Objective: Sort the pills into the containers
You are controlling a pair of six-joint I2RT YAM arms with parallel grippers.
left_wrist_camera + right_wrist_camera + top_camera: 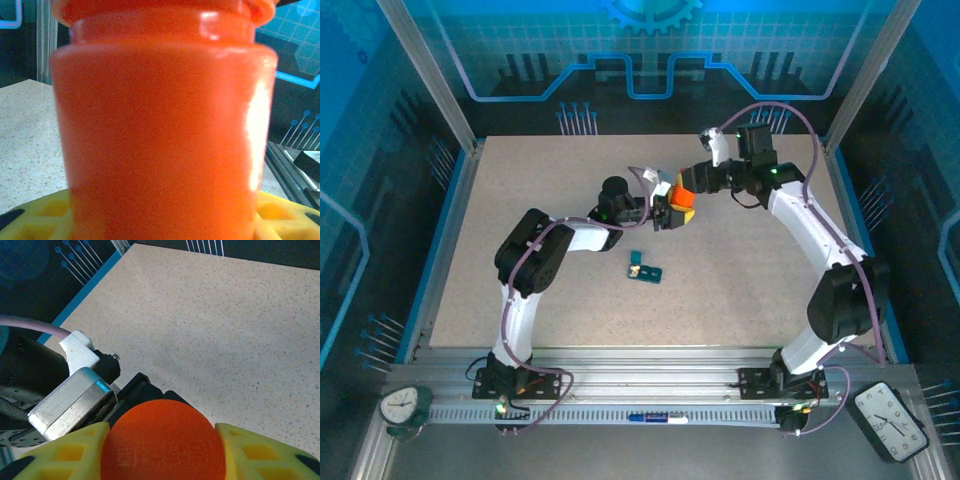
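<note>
An orange bottle (160,125), raised over the speckled table (500,200), is clamped round its body by the left gripper (160,222), while the right gripper (162,452) is closed on its cap (162,437). The dark-teal pill box (645,267) lies apart on the table, near its centre, at seven o'clock from the bottle.

With the right gripper (162,452), clamps the orange bottle (162,437) by its round top, yellow fingers (75,452) tight on either side. Just left of the fingers, a silver-and-black unit (70,405) with white bracket (80,352). Beyond the fingertips, speckled tabletop (225,330).
</note>
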